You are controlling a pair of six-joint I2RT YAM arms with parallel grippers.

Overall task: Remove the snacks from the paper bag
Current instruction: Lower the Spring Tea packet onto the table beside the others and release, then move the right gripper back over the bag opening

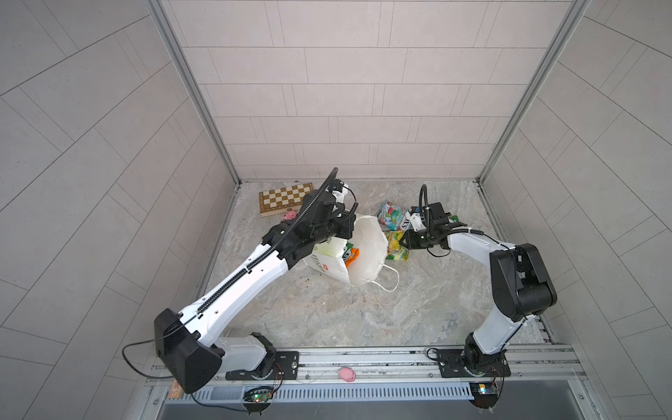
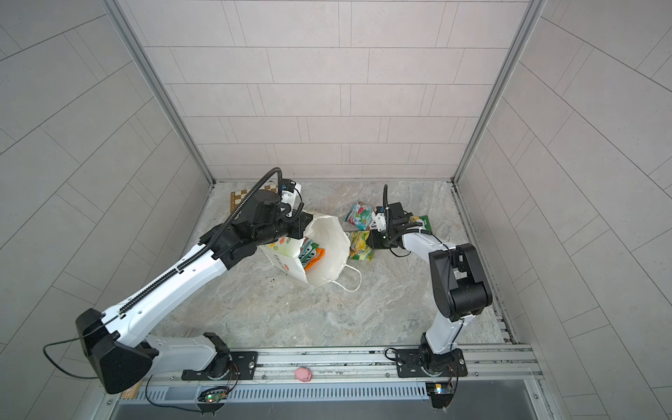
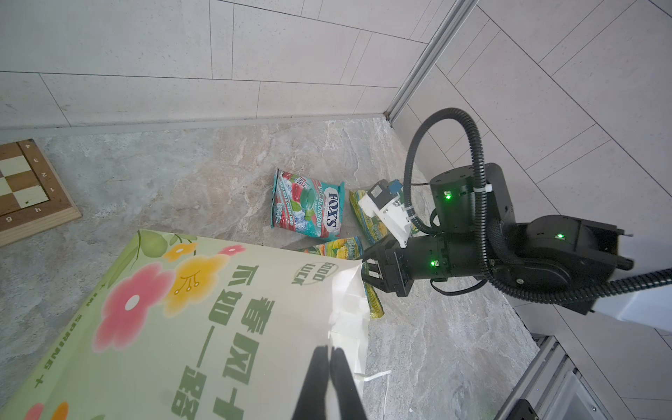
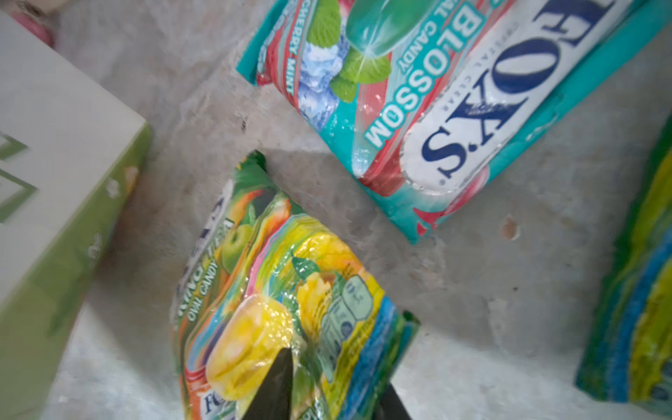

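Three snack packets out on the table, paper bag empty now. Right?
Not empty: both top views show an orange packet and a teal-green packet inside the paper bag. Three out on the table is correct.

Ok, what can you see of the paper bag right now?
The paper bag is white paper with a green, flower-printed face. It lies tipped over on the table, mouth gaping open. Its cord handles trail on the stone. Teal and orange packets show inside. The left gripper is shut at its rim; a pinch isn't clear.
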